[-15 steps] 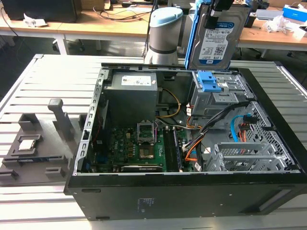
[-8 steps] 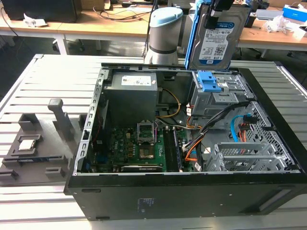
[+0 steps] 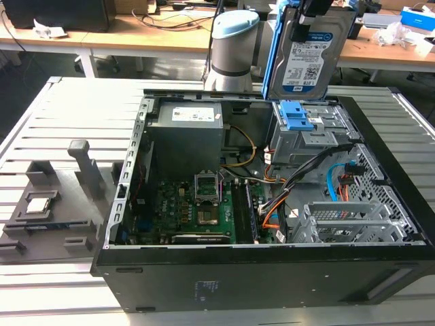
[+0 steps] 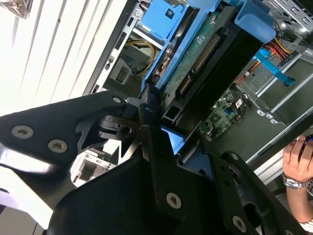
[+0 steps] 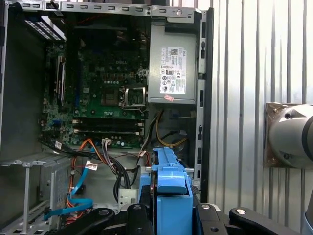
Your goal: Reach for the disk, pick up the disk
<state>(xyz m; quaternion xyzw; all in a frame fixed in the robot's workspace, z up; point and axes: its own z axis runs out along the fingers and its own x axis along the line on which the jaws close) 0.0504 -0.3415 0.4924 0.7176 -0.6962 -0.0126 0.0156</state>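
Observation:
The disk (image 3: 307, 54), a silver hard drive with a white-and-blue label and blue side rails, hangs upright in the air above the back right of the open computer case (image 3: 258, 272). My gripper (image 3: 314, 8) is shut on its top edge. In the second wrist view the disk's (image 4: 203, 51) green circuit-board side runs away from the black gripper (image 4: 164, 122) linkage that clamps it. In the first wrist view the disk's blue rail (image 5: 168, 178) sticks out from between the gripper (image 5: 168, 213) fingers, high above the case floor.
Below the disk sit a drive cage with a blue bracket (image 3: 299, 117), the power supply (image 3: 187, 132), the motherboard (image 3: 197, 207) and loose cables. A grey fixture holding a processor chip (image 3: 37, 204) lies at the exterior view's left. A person's hand (image 4: 299, 159) is beside the case.

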